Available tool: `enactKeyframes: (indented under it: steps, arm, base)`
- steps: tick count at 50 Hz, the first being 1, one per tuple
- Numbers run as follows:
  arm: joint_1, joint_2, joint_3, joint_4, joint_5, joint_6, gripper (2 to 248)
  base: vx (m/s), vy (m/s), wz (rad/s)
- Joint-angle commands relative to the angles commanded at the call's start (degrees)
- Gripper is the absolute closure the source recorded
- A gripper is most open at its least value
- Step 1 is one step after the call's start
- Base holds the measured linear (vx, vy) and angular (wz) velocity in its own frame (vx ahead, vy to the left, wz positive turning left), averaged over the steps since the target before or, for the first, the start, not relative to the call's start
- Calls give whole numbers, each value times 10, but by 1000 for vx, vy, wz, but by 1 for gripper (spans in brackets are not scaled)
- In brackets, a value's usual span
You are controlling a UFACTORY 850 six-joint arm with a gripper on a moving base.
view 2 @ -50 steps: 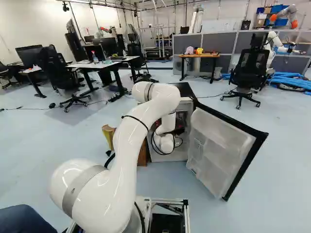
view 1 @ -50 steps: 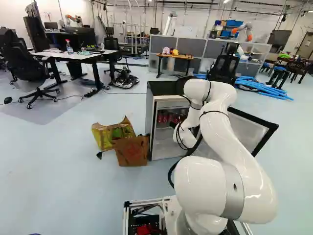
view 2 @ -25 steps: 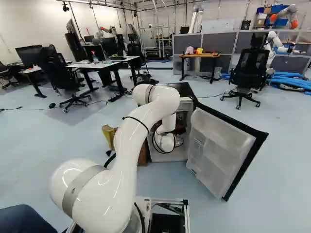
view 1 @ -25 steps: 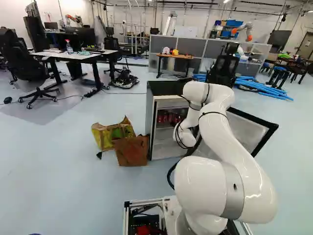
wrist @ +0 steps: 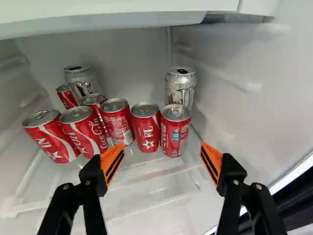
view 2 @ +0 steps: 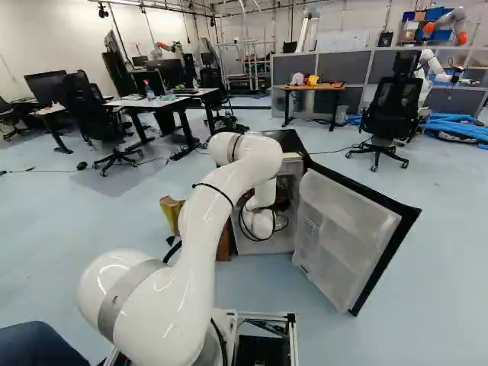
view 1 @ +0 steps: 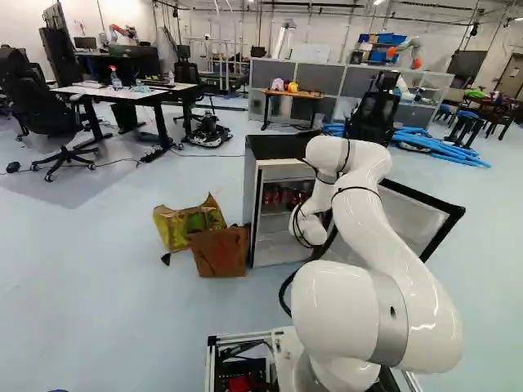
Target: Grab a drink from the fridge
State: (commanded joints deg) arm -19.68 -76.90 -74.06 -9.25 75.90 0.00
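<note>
Red cans point(wrist: 145, 128) stand near the front edge of the shelf point(wrist: 142, 166) in the fridge point(view 1: 278, 148); a silver can point(wrist: 180, 89) is by a back corner. The door point(view 2: 347, 240) is open and the gripper point(wrist: 161, 147) points in, fingers spread wide, holding nothing. The approach looks nearly finished; gripping one drink, lifting it and bringing it out remain.

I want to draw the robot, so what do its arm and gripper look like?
The arm is shiny white, with chunky, rounded joints, a grey band low down and black cables. The gripper is black, with orange pads like little wedges with dark stripes.
</note>
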Motion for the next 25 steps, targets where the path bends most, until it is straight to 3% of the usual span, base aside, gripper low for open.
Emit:
enactKeyframes:
  steps: [9, 10, 14, 15, 19, 20, 25]
  arm:
    - [0, 0, 0, 0, 0, 0, 49]
    - [0, 0, 0, 0, 0, 0, 62]
    - [0, 0, 0, 0, 0, 0, 62]
    - [0, 0, 0, 0, 0, 0, 74]
    - [0, 0, 0, 0, 0, 0, 74]
    - [0, 0, 0, 0, 0, 0, 86]
    - [0, 0, 0, 0, 0, 0, 86]
  base:
    - [0, 0, 0]
    - [0, 0, 0]
    - [0, 0, 0]
    - [0, 0, 0]
    - [0, 0, 0]
    - [0, 0, 0]
    - [0, 0, 0]
